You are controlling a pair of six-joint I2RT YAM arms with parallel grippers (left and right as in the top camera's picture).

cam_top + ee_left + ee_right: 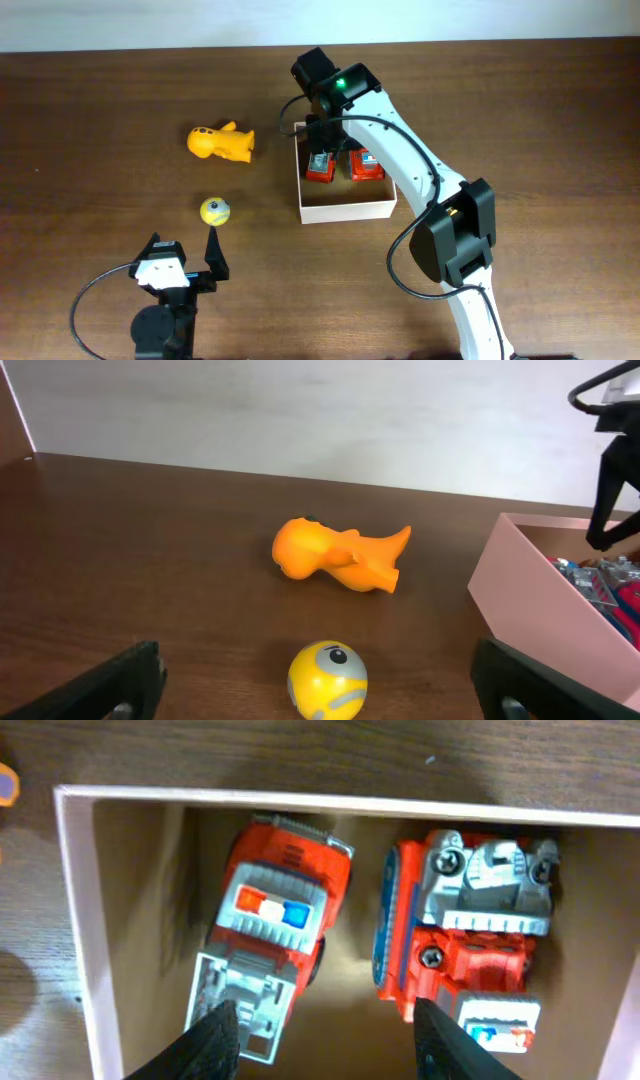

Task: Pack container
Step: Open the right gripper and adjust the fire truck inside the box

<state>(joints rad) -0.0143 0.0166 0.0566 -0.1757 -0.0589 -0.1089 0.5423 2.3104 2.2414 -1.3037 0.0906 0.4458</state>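
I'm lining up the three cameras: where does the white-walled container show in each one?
Overhead: container right of centre, front wall white.
Left wrist: at the right edge, near wall looking pinkish.
Right wrist: fills the frame, white wall at left and top.
Shared landmark: the red toy trucks inside it.

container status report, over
Left gripper open, idle. Right gripper open over container, two red trucks inside. Orange toy and yellow ball outside. Nothing in the way.

Overhead, the right arm (400, 135) hides the far wall of the container (348, 211) and part of each fire truck (320, 167); the yellow ball (327, 678) is fully in view.
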